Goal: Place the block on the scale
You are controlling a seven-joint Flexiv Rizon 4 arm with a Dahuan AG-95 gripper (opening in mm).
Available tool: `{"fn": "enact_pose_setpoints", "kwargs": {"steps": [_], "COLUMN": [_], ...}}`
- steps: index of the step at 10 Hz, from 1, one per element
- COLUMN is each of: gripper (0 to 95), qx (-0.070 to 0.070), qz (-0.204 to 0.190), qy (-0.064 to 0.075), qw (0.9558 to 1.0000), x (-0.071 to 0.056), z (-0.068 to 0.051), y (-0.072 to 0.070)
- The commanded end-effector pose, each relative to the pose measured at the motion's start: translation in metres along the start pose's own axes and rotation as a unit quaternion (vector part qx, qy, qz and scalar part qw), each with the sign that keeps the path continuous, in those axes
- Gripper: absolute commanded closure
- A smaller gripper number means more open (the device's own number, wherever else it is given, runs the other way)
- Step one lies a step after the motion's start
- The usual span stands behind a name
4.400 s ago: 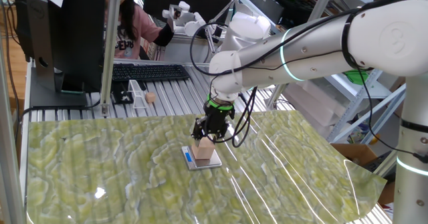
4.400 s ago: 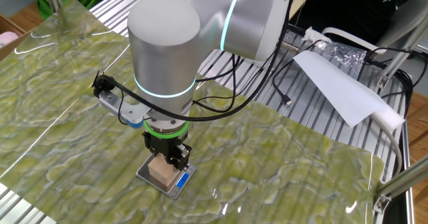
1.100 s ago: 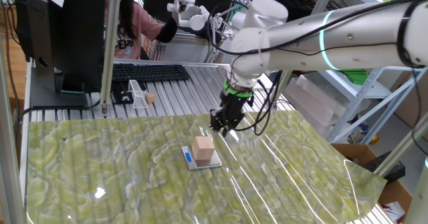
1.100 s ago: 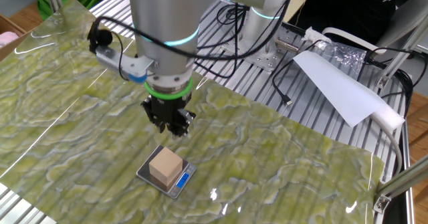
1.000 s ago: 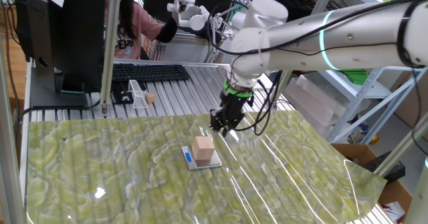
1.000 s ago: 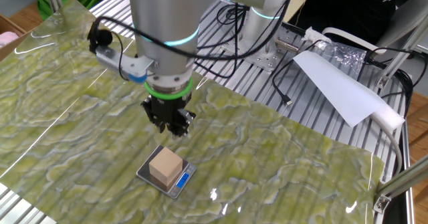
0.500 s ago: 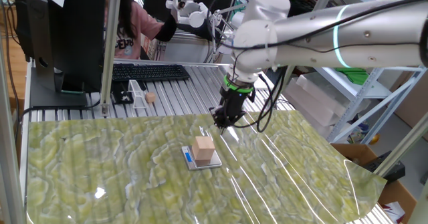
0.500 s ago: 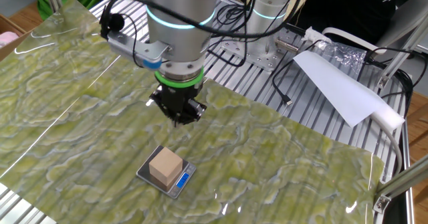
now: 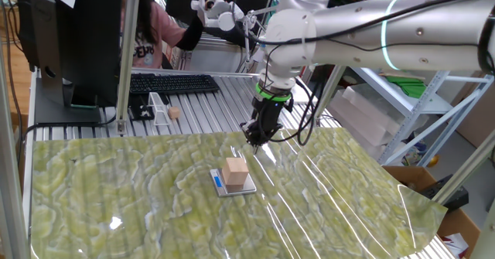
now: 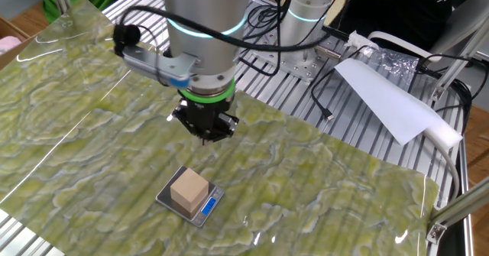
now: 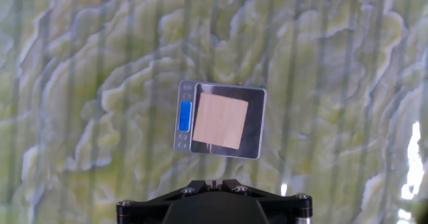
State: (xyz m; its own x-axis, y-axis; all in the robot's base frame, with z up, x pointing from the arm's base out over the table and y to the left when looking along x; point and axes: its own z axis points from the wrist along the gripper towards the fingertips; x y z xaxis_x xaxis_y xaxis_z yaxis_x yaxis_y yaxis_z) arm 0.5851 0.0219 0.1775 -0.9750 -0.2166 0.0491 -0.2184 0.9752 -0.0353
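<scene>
While the Flexiv Rizon arm (image 9: 387,35) is held above the green marbled table cover (image 9: 116,189), the task's things are found below it near the middle of the cover. The gripper (image 10: 205,136) hangs empty, well apart from the block, with nothing between its fingers; the fingertips appear drawn close together in both fixed views, but whether the jaws are fully closed cannot be told. The pocket scale (image 11: 253,124) lies flat, its long axis running across the hand view, with the blue display strip (image 11: 185,116) along its left short edge. The wooden block (image 11: 220,120) is seated squarely on the silver-grey weighing plate, inside the plate's edges and clear of the display, so the placement is judged complete. The block is a cube and has no long axis; its faces are set almost parallel to the scale's edges, with a very slight turn. It is judged to be light, rigid and not fragile, with plain matt wood faces that should not slip. If it must be regripped, two opposite vertical faces should be taken from above.
</scene>
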Motion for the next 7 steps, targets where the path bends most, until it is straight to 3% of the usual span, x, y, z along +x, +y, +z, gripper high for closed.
{"fn": "enact_pose_setpoints", "kwargs": {"steps": [1, 4, 6, 7], "gripper": [95.0, 95.0, 95.0, 95.0], "qx": [0.002, 0.001, -0.003, 0.0], "qz": [0.0, 0.004, 0.014, 0.014], "qy": [0.009, 0.012, 0.037, 0.038], "qw": [1.0, 0.9999, 0.9992, 0.9992], "x": [0.0009, 0.0012, 0.0012, 0.0012], "z": [-0.0022, -0.0029, -0.0029, -0.0029], "y": [0.002, 0.0025, 0.0025, 0.0025]}}
